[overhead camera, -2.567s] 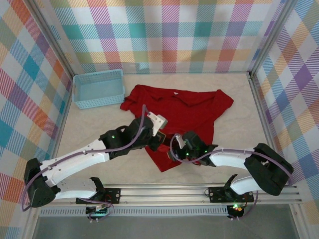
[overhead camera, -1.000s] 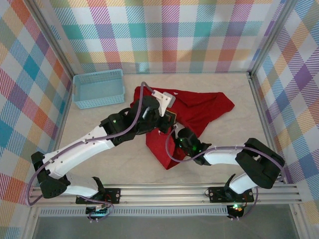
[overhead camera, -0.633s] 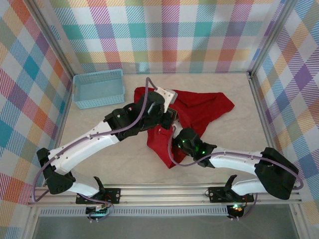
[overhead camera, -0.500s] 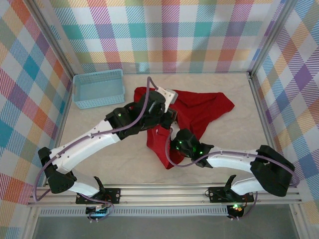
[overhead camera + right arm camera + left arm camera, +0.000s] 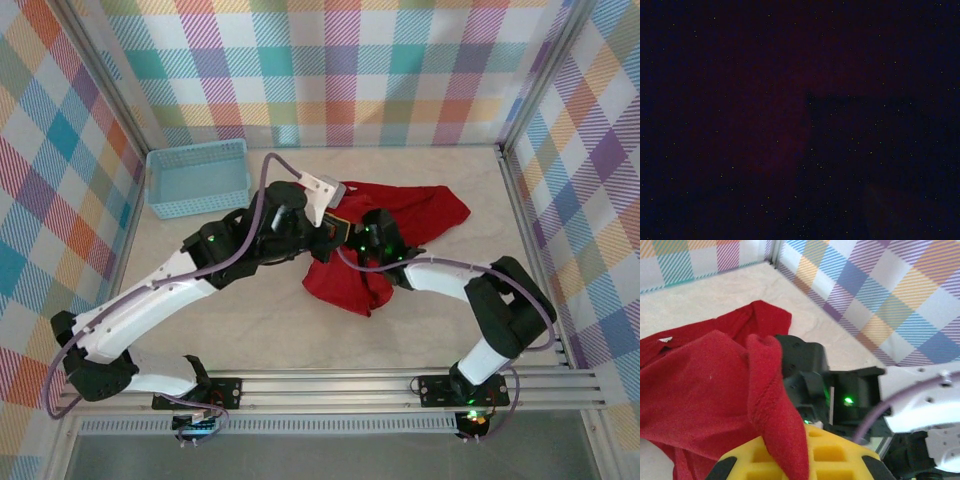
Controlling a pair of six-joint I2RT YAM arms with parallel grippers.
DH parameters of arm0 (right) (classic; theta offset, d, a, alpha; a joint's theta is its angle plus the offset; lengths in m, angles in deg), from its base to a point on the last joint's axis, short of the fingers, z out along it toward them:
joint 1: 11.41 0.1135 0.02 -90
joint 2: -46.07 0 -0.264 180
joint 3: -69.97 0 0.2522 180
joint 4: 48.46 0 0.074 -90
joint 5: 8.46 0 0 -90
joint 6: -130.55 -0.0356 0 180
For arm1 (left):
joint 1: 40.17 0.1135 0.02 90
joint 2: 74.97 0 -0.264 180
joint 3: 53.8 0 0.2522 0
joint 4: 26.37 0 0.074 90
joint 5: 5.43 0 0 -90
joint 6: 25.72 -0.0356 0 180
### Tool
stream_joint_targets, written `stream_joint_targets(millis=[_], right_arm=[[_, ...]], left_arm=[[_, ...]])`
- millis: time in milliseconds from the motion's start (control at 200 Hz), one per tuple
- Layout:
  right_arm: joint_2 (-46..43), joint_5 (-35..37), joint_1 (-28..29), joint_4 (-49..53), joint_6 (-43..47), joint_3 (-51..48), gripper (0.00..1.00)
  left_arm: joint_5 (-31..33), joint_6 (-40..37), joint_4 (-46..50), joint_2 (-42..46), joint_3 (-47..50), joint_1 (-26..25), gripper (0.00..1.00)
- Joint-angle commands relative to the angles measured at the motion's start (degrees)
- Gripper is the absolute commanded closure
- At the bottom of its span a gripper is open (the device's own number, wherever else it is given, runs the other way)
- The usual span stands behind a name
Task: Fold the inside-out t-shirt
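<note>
The red inside-out t-shirt (image 5: 425, 208) lies bunched at the middle back of the table, with a hanging fold (image 5: 345, 285) drooping toward the front. In the left wrist view a ridge of the t-shirt (image 5: 705, 370) runs down between my yellow jaws, and the pale neck label (image 5: 665, 339) shows at the left. My left gripper (image 5: 335, 234) (image 5: 790, 462) is shut on that ridge. My right gripper (image 5: 364, 247) is pushed into the cloth right beside the left one, its fingertips hidden. The right wrist view is dark, covered by fabric.
A light-blue basket (image 5: 197, 178) stands at the back left, close to the shirt's left edge. Plaid walls close in the back and both sides. The right arm's black wrist (image 5: 840, 395) with a green light sits directly ahead of my left jaws.
Both grippers have moved toward the back of the table, lifting the shirt's lower part off the table and bunching it. The right forearm has swung round, bringing its gripper up beside the left one.
</note>
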Motion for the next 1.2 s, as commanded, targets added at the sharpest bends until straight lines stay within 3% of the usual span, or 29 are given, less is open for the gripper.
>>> stream_joint_targets(millis=[0, 185, 395, 405, 430, 450, 645, 905, 1195], right_arm=[[4.5, -1.3, -1.8, 2.5, -4.5, 3.7, 0.33], [11.7, -0.6, -5.2, 5.7, -11.9, 9.8, 0.3], [19.2, 4.1, -5.5, 21.5, -19.0, 22.3, 0.26], [19.7, 4.5, -5.6, 23.0, -19.4, 23.4, 0.24], [20.8, 5.4, -5.5, 26.5, -20.2, 25.6, 0.06], [21.8, 6.3, -5.5, 28.9, -20.9, 27.7, 0.0], [31.3, 10.3, -5.3, 48.1, -24.2, 42.3, 0.0], [44.6, 12.8, -4.4, 66.7, -21.5, 63.3, 0.0], [55.3, 12.8, -3.7, 77.3, -15.5, 79.5, 0.01]], left_arm=[[-3.4, -0.1, -4.4, 2.8, 0.5, -0.5, 1.0], [-6.8, 0.6, -5.8, 4.5, -1.9, -0.5, 1.0], [-11.0, 2.2, -8.4, 2.8, -4.7, -0.5, 1.0], [-11.1, 2.3, -8.5, 2.7, -4.9, -0.5, 1.0], [-11.4, 2.6, -8.7, 2.3, -5.4, -0.6, 1.0], [-11.5, 2.7, -8.8, 2.0, -5.9, -0.6, 1.0], [-12.5, 3.7, -8.8, -2.0, -13.2, -0.7, 1.0], [-9.7, 2.1, -5.3, -6.8, -23.2, -1.5, 1.0], [-6.9, 1.3, -4.8, -7.1, -25.0, -1.6, 1.0]])
